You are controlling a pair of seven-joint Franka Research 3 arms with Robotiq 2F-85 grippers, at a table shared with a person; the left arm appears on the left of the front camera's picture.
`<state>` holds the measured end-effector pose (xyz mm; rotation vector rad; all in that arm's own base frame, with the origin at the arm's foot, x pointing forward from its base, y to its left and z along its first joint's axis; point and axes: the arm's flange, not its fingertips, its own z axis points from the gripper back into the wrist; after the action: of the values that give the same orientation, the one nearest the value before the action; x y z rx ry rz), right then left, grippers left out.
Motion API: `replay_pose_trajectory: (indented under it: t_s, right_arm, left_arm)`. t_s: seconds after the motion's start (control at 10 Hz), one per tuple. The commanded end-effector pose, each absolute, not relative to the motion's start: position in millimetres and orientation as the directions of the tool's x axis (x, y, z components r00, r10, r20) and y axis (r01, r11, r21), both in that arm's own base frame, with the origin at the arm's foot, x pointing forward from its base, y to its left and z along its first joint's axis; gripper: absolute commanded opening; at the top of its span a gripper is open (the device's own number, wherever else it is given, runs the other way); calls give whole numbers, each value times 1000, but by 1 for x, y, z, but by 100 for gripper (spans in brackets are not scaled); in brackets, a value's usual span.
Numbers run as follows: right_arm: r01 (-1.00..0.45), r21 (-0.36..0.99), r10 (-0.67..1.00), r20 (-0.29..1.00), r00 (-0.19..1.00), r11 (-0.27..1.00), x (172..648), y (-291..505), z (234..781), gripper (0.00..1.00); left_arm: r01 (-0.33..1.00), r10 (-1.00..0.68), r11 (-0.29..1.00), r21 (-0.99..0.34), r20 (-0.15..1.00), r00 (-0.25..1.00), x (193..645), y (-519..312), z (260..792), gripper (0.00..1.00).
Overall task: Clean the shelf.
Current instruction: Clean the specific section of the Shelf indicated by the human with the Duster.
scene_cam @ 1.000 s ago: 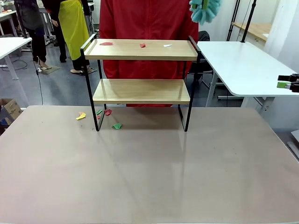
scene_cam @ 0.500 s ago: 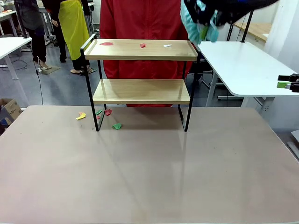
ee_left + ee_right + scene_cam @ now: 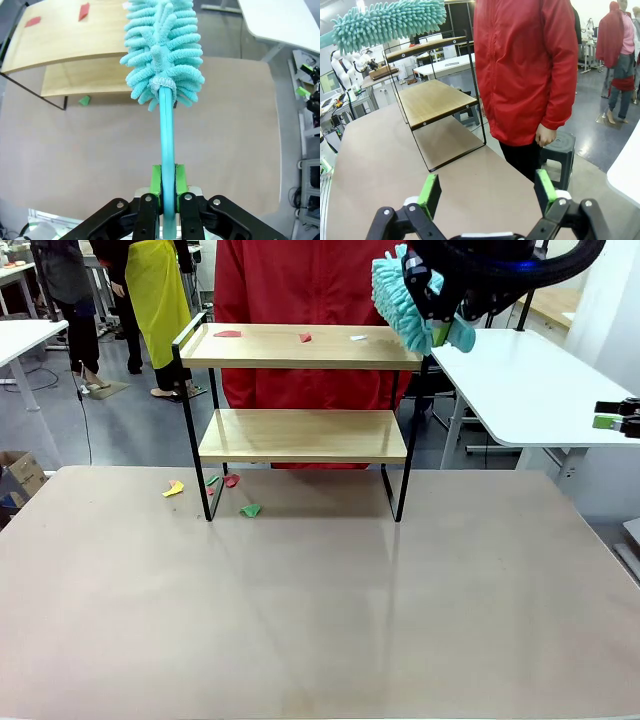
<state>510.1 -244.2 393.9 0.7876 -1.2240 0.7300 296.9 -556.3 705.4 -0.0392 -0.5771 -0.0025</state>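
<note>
Shelf [image 3: 75, 47] lies beyond left fingers [image 3: 155, 182] gripping the duster [image 3: 162, 50].

Left gripper [image 3: 168, 182] raised high, clamped tight; right gripper [image 3: 487, 192] spread wide.

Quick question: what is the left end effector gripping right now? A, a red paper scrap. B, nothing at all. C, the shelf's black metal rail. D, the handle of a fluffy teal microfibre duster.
D: in the left wrist view, the left end effector has its green pads pressed on the slim handle of the fluffy teal microfibre duster.
</note>
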Motion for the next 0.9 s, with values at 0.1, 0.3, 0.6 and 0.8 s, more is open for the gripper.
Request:
replay_pose_trajectory:
  t_s: [0.1,0.3,0.6,0.8]
  right_arm:
    - [-833,123,63,981,185,539,509,-242,397,100]
    - [-833,123,63,981,185,539,509,-242,397,100]
    - [-833,123,63,981,185,539,509,-242,397,100]
    - [-833,123,63,981,185,539,509,-242,397,100]
  left_arm:
    - [60,-3,993,-97,506,863,320,-563,696,13]
    - [34,2,997,-74,440,898,336,-556,684,13]
    - [-12,25,999,-36,363,931,346,-546,684,13]
    - [5,24,998,-68,420,907,346,-553,672,13]
